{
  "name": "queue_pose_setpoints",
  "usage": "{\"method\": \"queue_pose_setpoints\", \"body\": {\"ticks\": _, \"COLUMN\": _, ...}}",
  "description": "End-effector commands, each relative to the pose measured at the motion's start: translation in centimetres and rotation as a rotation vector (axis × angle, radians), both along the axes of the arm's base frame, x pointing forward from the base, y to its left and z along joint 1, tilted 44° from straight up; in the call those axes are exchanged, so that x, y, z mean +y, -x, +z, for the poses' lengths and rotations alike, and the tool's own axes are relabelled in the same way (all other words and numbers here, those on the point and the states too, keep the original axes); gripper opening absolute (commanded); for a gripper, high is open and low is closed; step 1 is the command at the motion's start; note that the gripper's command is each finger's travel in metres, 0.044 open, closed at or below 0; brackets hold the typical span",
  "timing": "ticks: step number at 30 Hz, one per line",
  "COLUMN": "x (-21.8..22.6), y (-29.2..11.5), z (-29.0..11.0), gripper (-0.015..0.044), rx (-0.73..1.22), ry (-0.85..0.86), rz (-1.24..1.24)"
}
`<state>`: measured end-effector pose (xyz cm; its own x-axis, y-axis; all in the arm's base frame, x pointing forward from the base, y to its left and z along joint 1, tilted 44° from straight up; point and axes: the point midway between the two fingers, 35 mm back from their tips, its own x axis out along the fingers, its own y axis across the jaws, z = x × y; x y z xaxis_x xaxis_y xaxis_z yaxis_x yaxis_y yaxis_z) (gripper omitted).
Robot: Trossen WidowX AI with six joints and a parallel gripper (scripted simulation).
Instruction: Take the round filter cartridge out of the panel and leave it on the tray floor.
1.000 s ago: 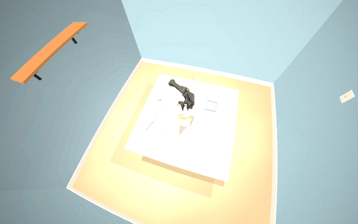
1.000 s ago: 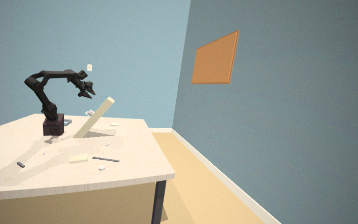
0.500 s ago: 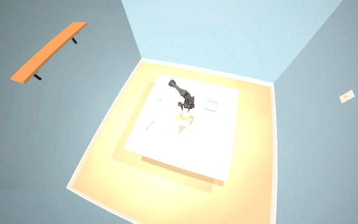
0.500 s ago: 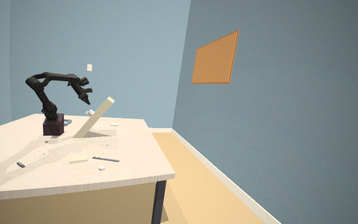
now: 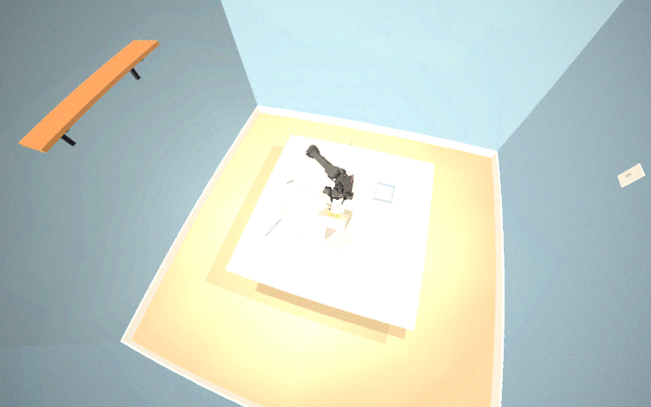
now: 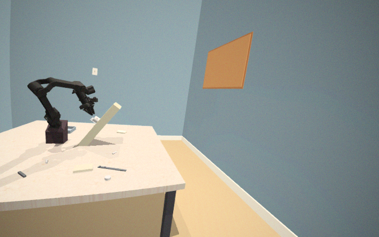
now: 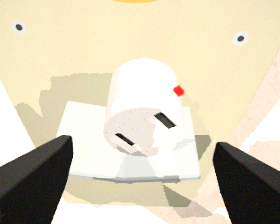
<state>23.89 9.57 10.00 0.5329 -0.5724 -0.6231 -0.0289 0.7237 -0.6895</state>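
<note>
Hand open above slotted white cartridge; no writing legible.

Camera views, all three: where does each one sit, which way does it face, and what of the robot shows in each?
Top: high overhead, looking down on the white table; the dark arm shows, bent over the panel.
Exterior: beside the table, level, facing the room corner; whole arm and pedestal show, beside the leaning service panel.
Wrist: on the claw, looking down past its two dark fingers at the white filter cartridge, out of the panel's yellow-ringed hole.
Shared: exterior and wrist both show cartridge below the open claw.
</note>
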Motion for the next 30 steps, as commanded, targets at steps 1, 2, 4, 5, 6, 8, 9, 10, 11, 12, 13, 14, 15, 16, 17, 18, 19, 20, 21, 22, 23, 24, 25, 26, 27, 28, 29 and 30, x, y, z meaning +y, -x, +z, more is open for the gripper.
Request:
{"method": "queue_pose_setpoints", "body": {"ticks": 1, "x": -0.6, "y": -0.2, "z": -0.6, "gripper": 0.0305, "rx": 0.009, "ry": 0.001, "rz": -0.005}}
{"method": "queue_pose_setpoints", "body": {"ticks": 2, "x": -0.6, "y": -0.3, "z": -0.7, "gripper": 0.0305, "rx": 0.009, "ry": 0.001, "rz": -0.005}}
{"method": "queue_pose_setpoints", "body": {"ticks": 4, "x": -0.8, "y": -0.5, "z": -1.0, "gripper": 0.0305, "rx": 0.009, "ry": 0.0, "rz": -0.005}}
{"method": "queue_pose_setpoints", "body": {"ticks": 5, "x": -0.9, "y": -0.6, "z": -1.1, "gripper": 0.0305, "rx": 0.008, "ry": 0.0, "rz": -0.005}}
{"method": "queue_pose_setpoints", "body": {"ticks": 6, "x": -1.0, "y": -0.7, "z": -1.2, "gripper": 0.0305, "rx": 0.008, "ry": 0.0, "rz": -0.005}}
{"method": "queue_pose_setpoints", "body": {"ticks": 8, "x": -1.2, "y": -0.8, "z": -1.4, "gripper": 0.0305, "rx": 0.008, "ry": 0.0, "rz": -0.005}}
{"method": "queue_pose_setpoints", "body": {"ticks": 9, "x": -1.3, "y": -0.9, "z": -1.5, "gripper": 0.0305, "rx": 0.008, "ry": 0.0, "rz": -0.005}}
{"method": "queue_pose_setpoints", "body": {"ticks": 10, "x": -1.4, "y": -1.0, "z": -1.5, "gripper": 0.0305, "rx": 0.008, "ry": 0.0, "rz": -0.005}}
{"method": "queue_pose_setpoints", "body": {"ticks": 11, "x": -1.5, "y": -1.1, "z": -1.6, "gripper": 0.0305, "rx": 0.008, "ry": 0.001, "rz": -0.005}}
{"method": "queue_pose_setpoints", "body": {"ticks": 12, "x": -1.6, "y": -1.2, "z": -1.7, "gripper": 0.0305, "rx": 0.008, "ry": 0.001, "rz": -0.005}}
{"method": "queue_pose_setpoints", "body": {"ticks": 13, "x": -1.7, "y": -1.3, "z": -1.8, "gripper": 0.0305, "rx": 0.007, "ry": 0.001, "rz": -0.005}}
{"method": "queue_pose_setpoints", "body": {"ticks": 14, "x": -1.8, "y": -1.3, "z": -1.9, "gripper": 0.0305, "rx": 0.007, "ry": 0.001, "rz": -0.005}}
{"method": "queue_pose_setpoints", "body": {"ticks": 15, "x": -1.9, "y": -1.4, "z": -2.0, "gripper": 0.0305, "rx": 0.007, "ry": 0.001, "rz": -0.005}}
{"method": "queue_pose_setpoints", "body": {"ticks": 16, "x": -2.0, "y": -1.5, "z": -2.1, "gripper": 0.0305, "rx": 0.006, "ry": 0.002, "rz": -0.005}}
{"method": "queue_pose_setpoints", "body": {"ticks": 17, "x": -2.1, "y": -1.6, "z": -2.2, "gripper": 0.0305, "rx": 0.006, "ry": 0.002, "rz": -0.005}}
{"method": "queue_pose_setpoints", "body": {"ticks": 18, "x": -2.2, "y": -1.7, "z": -2.3, "gripper": 0.0305, "rx": 0.006, "ry": 0.002, "rz": -0.006}}
{"method": "queue_pose_setpoints", "body": {"ticks": 19, "x": -2.3, "y": -1.8, "z": -2.4, "gripper": 0.0305, "rx": 0.005, "ry": 0.002, "rz": -0.006}}
{"method": "queue_pose_setpoints", "body": {"ticks": 20, "x": -2.4, "y": -1.8, "z": -2.5, "gripper": 0.0305, "rx": 0.005, "ry": 0.003, "rz": -0.006}}
{"method": "queue_pose_setpoints", "body": {"ticks": 21, "x": -2.5, "y": -1.9, "z": -2.6, "gripper": 0.0305, "rx": 0.005, "ry": 0.003, "rz": -0.006}}
{"method": "queue_pose_setpoints", "body": {"ticks": 22, "x": -2.6, "y": -2.0, "z": -2.6, "gripper": 0.0305, "rx": 0.004, "ry": 0.004, "rz": -0.006}}
{"method": "queue_pose_setpoints", "body": {"ticks": 23, "x": -2.7, "y": -2.0, "z": -2.7, "gripper": 0.0305, "rx": 0.004, "ry": 0.004, "rz": -0.006}}
{"method": "queue_pose_setpoints", "body": {"ticks": 24, "x": -2.7, "y": -2.0, "z": -2.7, "gripper": 0.0305, "rx": 0.004, "ry": 0.004, "rz": -0.006}}
{"method": "queue_pose_setpoints", "body": {"ticks": 25, "x": -2.7, "y": -2.0, "z": -2.7, "gripper": 0.0305, "rx": 0.004, "ry": 0.004, "rz": -0.006}}
{"method": "queue_pose_setpoints", "body": {"ticks": 26, "x": -2.7, "y": -2.0, "z": -2.7, "gripper": 0.0305, "rx": 0.004, "ry": 0.004, "rz": -0.006}}
{"method": "queue_pose_setpoints", "body": {"ticks": 27, "x": -2.4, "y": -2.0, "z": -2.5, "gripper": 0.0278, "rx": 0.003, "ry": -0.004, "rz": -0.005}}
{"method": "queue_pose_setpoints", "body": {"ticks": 28, "x": -2.4, "y": -2.0, "z": -2.5, "gripper": 0.0252, "rx": 0.003, "ry": -0.004, "rz": -0.005}}
{"method": "queue_pose_setpoints", "body": {"ticks": 29, "x": -2.4, "y": -2.0, "z": -2.5, "gripper": 0.0246, "rx": 0.003, "ry": -0.004, "rz": -0.005}}
{"method": "queue_pose_setpoints", "body": {"ticks": 30, "x": -2.4, "y": -2.0, "z": -2.5, "gripper": 0.0239, "rx": 0.003, "ry": -0.004, "rz": -0.005}}
